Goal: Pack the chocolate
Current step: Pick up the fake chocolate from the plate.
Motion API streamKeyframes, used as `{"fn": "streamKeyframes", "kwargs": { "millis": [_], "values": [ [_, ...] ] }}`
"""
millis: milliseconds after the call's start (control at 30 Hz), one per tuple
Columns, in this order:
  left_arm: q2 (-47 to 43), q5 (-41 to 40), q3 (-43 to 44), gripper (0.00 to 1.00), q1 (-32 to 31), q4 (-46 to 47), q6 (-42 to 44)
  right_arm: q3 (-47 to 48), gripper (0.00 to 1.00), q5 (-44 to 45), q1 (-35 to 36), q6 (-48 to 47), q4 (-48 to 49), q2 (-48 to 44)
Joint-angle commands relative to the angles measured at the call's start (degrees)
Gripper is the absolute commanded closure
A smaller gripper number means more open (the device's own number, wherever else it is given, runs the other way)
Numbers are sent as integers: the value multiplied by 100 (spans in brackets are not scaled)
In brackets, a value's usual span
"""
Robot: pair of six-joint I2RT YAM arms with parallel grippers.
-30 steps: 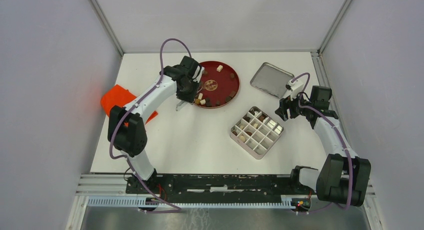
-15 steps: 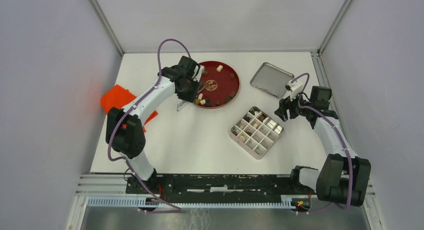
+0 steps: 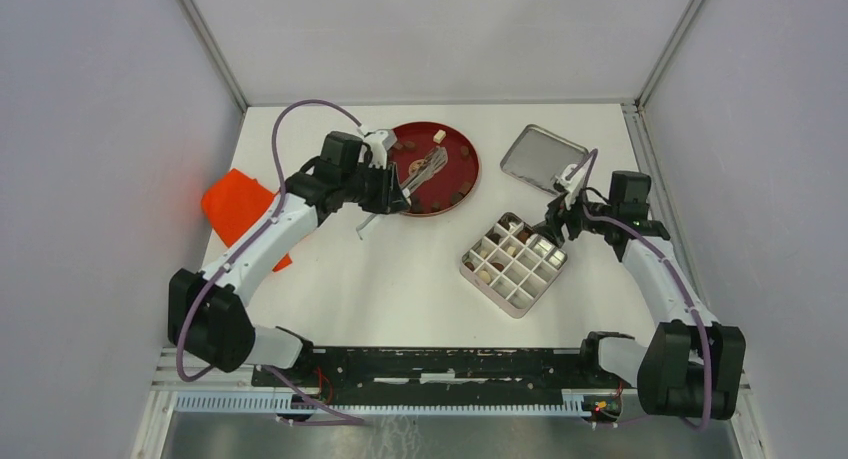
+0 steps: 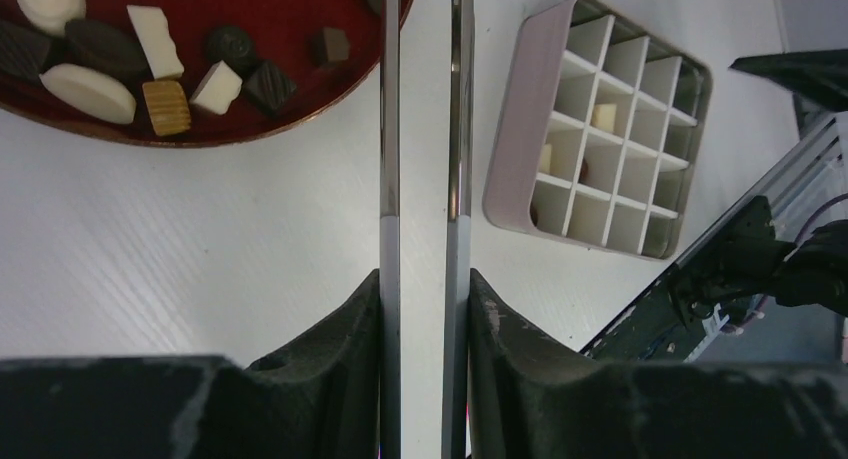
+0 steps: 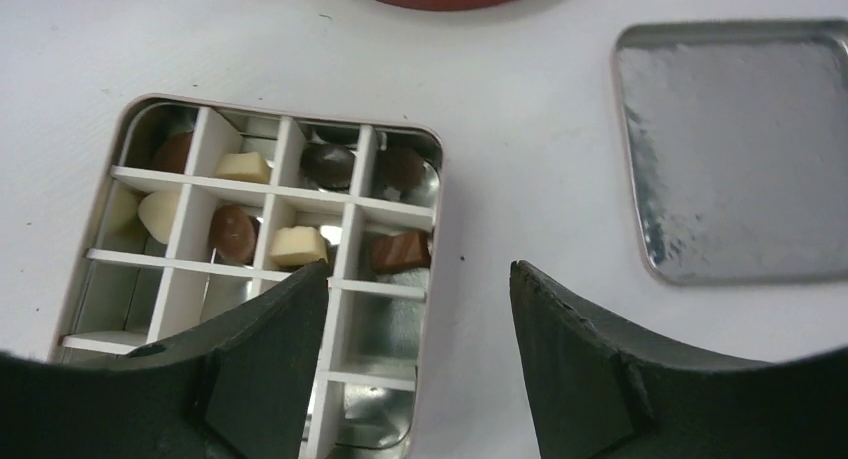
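While the left gripper (image 4: 424,299) pinches metal tweezers (image 4: 390,129) over the red plate (image 4: 290,1) of chocolate (image 4: 217,87), the right gripper (image 5: 418,309) hangs spread wide above the partly filled divided box (image 4: 520,129).

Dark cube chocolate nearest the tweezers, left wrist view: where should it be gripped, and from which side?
Probably pinch its opposite flat sides from above. The dark cube sits flat on the red plate, clear of its neighbours, leaving room for both tips of the tweezers held in the left hand.
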Motion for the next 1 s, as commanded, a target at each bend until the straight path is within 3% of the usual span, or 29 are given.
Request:
{"fn": "streamKeyframes", "kwargs": {
  "millis": [0, 133, 433, 600, 767, 967],
  "values": [
    [-555, 394, -263, 98, 14, 1205, -590, 110, 27, -405, 527, -986, -162, -163],
    [-878, 226, -564, 98, 10, 1406, -660, 257, 25, -814, 944, -1855, -292, -407],
    [-1803, 465, -1610, 98, 10, 2684, -1555, 254, 25, -1365, 1192, -1123, 341, -348],
    [-2063, -404, -1229, 98, 15, 1291, -935, -156, 24, -1182, 1173, -1177, 352, -628],
    [-1546, -1715, -370, 97, 13, -478, -161, 55, 24, -804, 1127, -1123, 119, -535],
    [-900, -2594, 198, 96, 9, -1074, 131, 84, 24, -606, 1112, -1034, 96, -474]
  ]
}}
